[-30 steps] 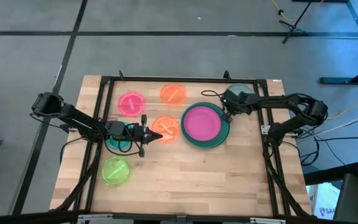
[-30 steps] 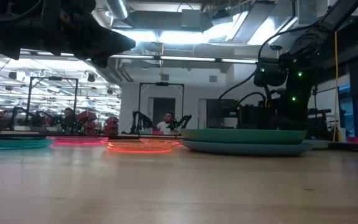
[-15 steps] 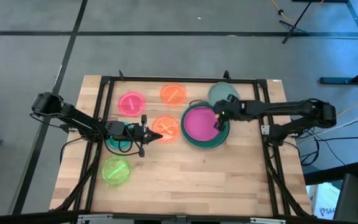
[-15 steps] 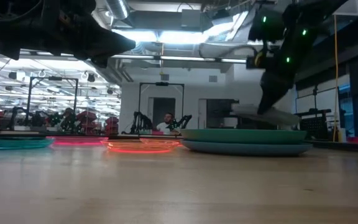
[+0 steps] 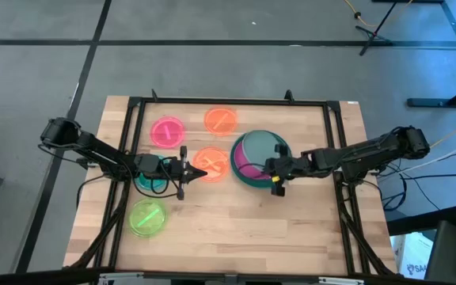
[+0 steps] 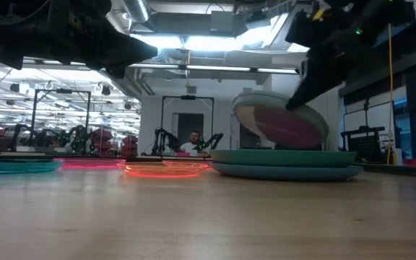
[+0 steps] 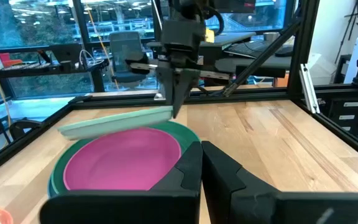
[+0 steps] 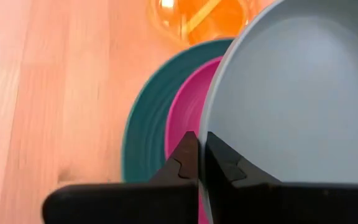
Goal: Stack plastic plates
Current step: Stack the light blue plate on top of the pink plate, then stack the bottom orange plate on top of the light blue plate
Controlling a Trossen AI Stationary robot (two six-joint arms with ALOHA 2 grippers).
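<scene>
While tilted over magenta plate [image 5: 246, 169] | grey-green plate [image 5: 261, 148] pinched by right tool [image 5: 276, 167] | left tool [image 5: 199, 172] closed, empty

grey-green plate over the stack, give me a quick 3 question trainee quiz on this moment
1. True or false: the grey-green plate lies flat on the magenta plate.
2. Which gripper holds the grey-green plate? A) left B) right
3. Fill in: the left gripper hovers over an ____ plate.

Key: 1. False, it is tilted, held by its rim. 2. B, the right gripper. 3. Orange, the orange plate beside the stack.
</scene>
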